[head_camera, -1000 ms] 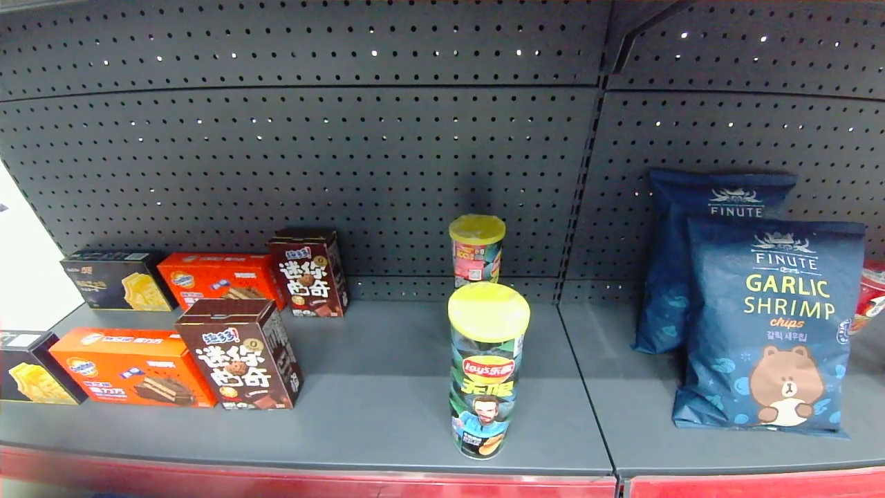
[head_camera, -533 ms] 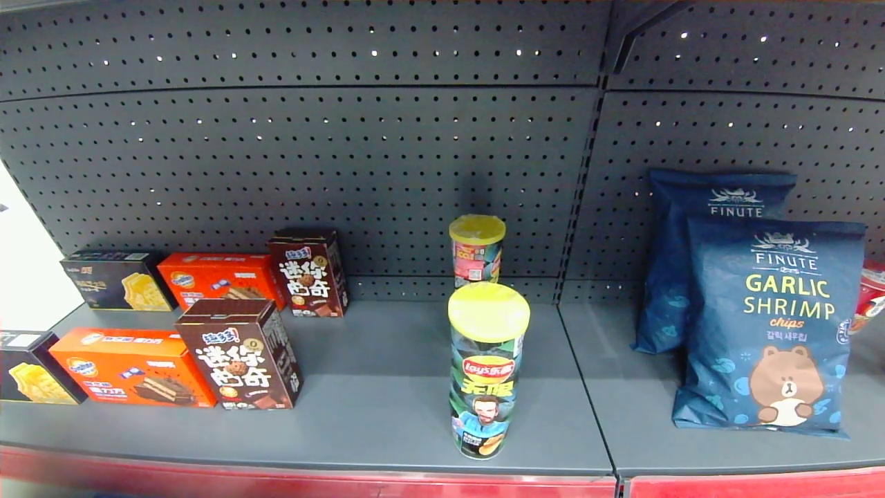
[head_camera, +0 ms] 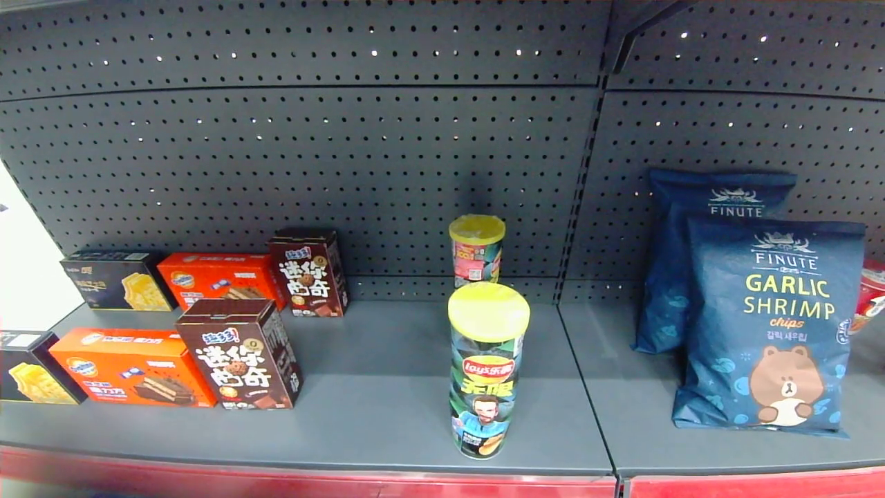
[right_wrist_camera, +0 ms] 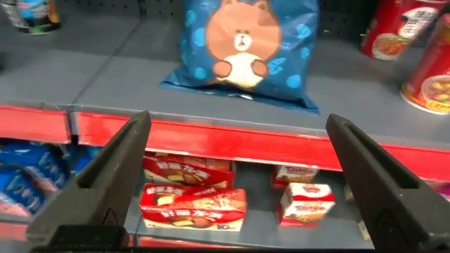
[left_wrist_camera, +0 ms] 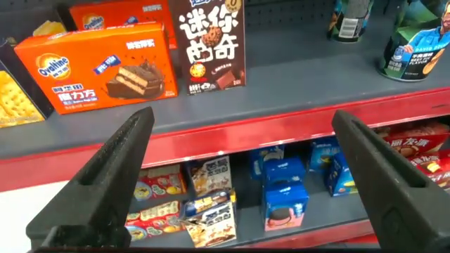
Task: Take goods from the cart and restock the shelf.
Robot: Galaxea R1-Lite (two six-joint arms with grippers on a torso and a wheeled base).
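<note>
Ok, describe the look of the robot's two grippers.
The left gripper has two matte black fingers. They are long wedges, broad at the base and tapering to blunt tips, with flat, plain faces. The right gripper looks the same, with two black tapering fingers, unmarked.

White and yellow lettering on the blue bag [head_camera: 771, 325], right; a logo on the centre can [head_camera: 486, 373]; white characters on the brown box [head_camera: 242, 356], left.

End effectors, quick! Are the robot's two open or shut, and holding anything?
Left end effector: open, holding nothing.
Right end effector: open, holding nothing.
</note>
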